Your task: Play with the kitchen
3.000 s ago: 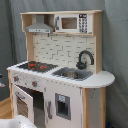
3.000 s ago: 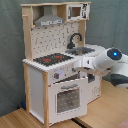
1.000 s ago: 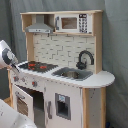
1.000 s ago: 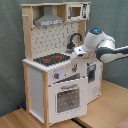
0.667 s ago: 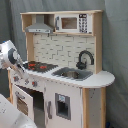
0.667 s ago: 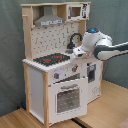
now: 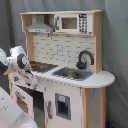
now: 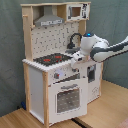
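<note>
The kitchen (image 7: 75, 95) is a white and light-wood toy unit with a black-red hob (image 7: 42, 66), a sink (image 7: 72, 74), a black faucet (image 7: 85, 59), a grey hood (image 7: 40, 25) and a small microwave (image 7: 70, 22). In the second exterior view the kitchen (image 8: 37, 85) shows the hob (image 8: 52, 59), the faucet (image 8: 74, 40) and a windowed oven door (image 8: 67, 99) standing slightly ajar. My gripper (image 8: 75, 58) hangs at the counter's front edge, just right of the hob. In the first exterior view the gripper (image 7: 22, 79) sits in front of the hob's corner.
The kitchen stands on a wooden floor (image 8: 107, 107) before a grey curtain (image 8: 10, 50). The white arm (image 8: 107, 50) reaches in from the second exterior view's right. A white rounded shape (image 7: 10, 115) fills the first exterior view's lower left corner.
Three seconds ago the arm was higher and off to the side. It has come down and swung in to the kitchen's front, and over the last second it edged closer to the hob.
</note>
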{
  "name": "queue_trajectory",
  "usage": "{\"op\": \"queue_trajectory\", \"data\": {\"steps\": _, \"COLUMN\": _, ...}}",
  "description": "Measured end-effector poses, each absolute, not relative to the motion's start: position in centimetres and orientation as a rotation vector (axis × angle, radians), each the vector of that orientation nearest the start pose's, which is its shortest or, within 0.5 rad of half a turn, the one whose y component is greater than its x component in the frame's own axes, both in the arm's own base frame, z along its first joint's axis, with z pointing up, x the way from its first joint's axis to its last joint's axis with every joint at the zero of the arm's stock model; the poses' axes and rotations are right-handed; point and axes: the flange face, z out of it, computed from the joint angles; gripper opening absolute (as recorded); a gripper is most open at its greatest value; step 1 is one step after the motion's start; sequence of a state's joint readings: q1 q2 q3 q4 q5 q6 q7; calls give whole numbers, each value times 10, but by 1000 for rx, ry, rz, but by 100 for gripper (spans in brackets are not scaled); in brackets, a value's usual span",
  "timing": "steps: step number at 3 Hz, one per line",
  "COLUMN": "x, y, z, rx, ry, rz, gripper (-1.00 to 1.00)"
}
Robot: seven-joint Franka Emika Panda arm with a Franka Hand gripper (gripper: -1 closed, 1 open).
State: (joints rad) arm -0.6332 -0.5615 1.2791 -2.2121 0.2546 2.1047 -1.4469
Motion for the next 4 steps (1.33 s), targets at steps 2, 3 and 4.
{"op": "queue_trajectory", "data": {"steps": 2, "x": 383, "y": 349, "z": 415, "rx": 1563, "ry": 2334, "rz": -34, "gripper": 100}}
{"op": "queue_trajectory", "data": {"steps": 3, "x": 383, "y": 350, "z": 414, "rx": 1562, "ry": 2334, "rz": -33, "gripper": -100}}
{"op": "queue_trajectory", "data": {"steps": 4, "x": 384, "y": 354, "z": 407, "rx": 1545, "ry": 2338, "rz": -29, "gripper": -100}}
